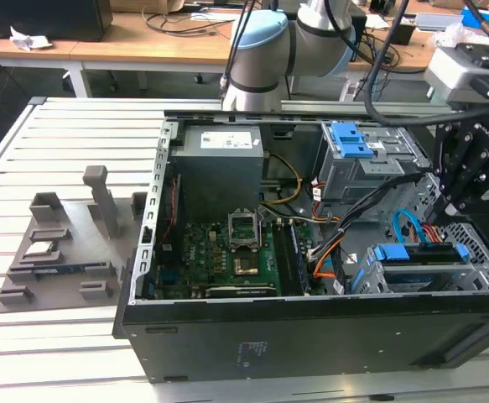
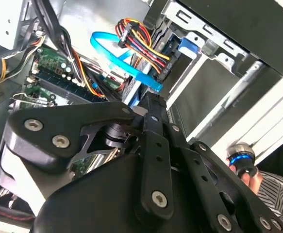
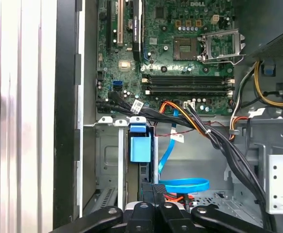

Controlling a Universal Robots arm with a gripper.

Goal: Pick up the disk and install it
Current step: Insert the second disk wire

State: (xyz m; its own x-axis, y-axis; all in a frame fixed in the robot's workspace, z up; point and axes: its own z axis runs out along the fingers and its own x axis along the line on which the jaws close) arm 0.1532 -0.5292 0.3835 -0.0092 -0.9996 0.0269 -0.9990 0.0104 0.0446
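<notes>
One computer case (image 1: 311,336), open, lying on its side on a slatted white table (image 1: 59,344); every place below is given relative to this case.

- The disk (image 1: 420,270): inside the case, at the corner on the exterior view's right nearest the camera. It stands on edge in a grey drive cage (image 1: 479,260), with blue plastic rails along its upper side. In the first wrist view its blue end piece (image 3: 140,145) shows in the cage slot.
- Gripper (image 1: 458,210): black, above the case opening, over its right end in the exterior view, behind the disk's cage. In both wrist views the fingertips (image 3: 153,188) (image 2: 153,101) are pressed together, with nothing seen between them, close to the disk's edge. Contact cannot be confirmed.
- Blue flat cable (image 3: 180,184): looped inside the case, just beside the fingertips.
- Second drive cage with blue latch (image 1: 353,143): inside the case, at the far corner.
- Motherboard (image 1: 227,252): on the case floor, with an empty processor socket (image 3: 186,47), its frame raised.
- Power supply (image 1: 219,151): inside the case, along the far wall.
- Grey fixture tray (image 1: 68,243): outside the case, towards the exterior view's left, holding a small square chip (image 1: 41,249).
</notes>
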